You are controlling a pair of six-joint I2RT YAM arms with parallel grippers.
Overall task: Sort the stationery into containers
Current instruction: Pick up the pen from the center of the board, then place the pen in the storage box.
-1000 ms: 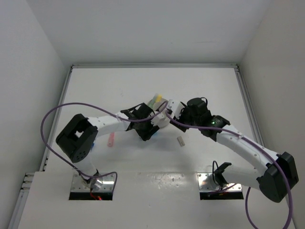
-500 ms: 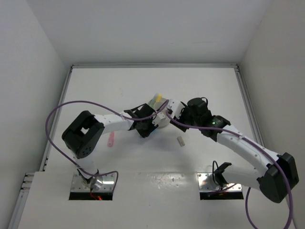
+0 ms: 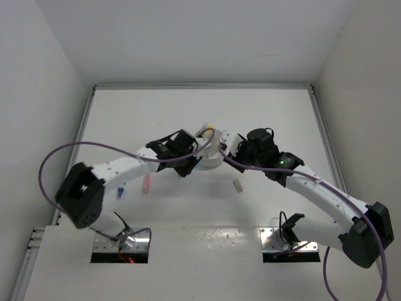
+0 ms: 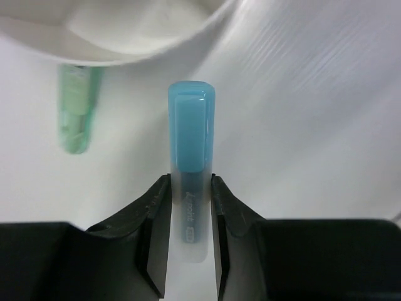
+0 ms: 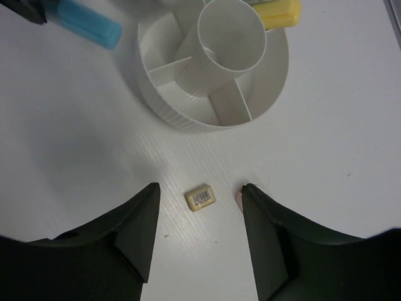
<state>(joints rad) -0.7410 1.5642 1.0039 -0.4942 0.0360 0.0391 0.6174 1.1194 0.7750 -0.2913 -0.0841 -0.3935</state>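
- Top external: I see the round white plastic organiser (image 3: 212, 158) with both arms crowding over it.
- A yellow marker (image 3: 205, 130) shows at the organiser's far rim. I cannot tell whether it sits inside a wedge.
- A small tan eraser (image 3: 237, 185) lies flat on the table (image 3: 188, 106), near the organiser's near-right side and apart from it.
- A pink marker (image 3: 145, 183) lies well to the organiser's left, and a small blue marker (image 3: 120, 191) lies further left again.
- Left wrist: my left gripper (image 4: 191, 185) pinches a light blue marker (image 4: 191, 135) by its frosted, translucent barrel, which carries tiny print.
- The marker's glossy, flat-sided cap points at the organiser's smooth curved wall and stops just short of it.
- A translucent green marker (image 4: 76, 113) lies beside it. Its far end meets the rim line, and I cannot tell whether they touch.
- Right wrist: my right gripper (image 5: 200, 188) has its black fingers (image 5: 135, 232) spread wide, holding nothing.
- The tan eraser, a rounded block with a barcode label, lies on the table in the gap between the fingers.
- The organiser's outer wall is finely ribbed. Thin partitions fan out from a tall, smooth central tube (image 5: 232, 37).
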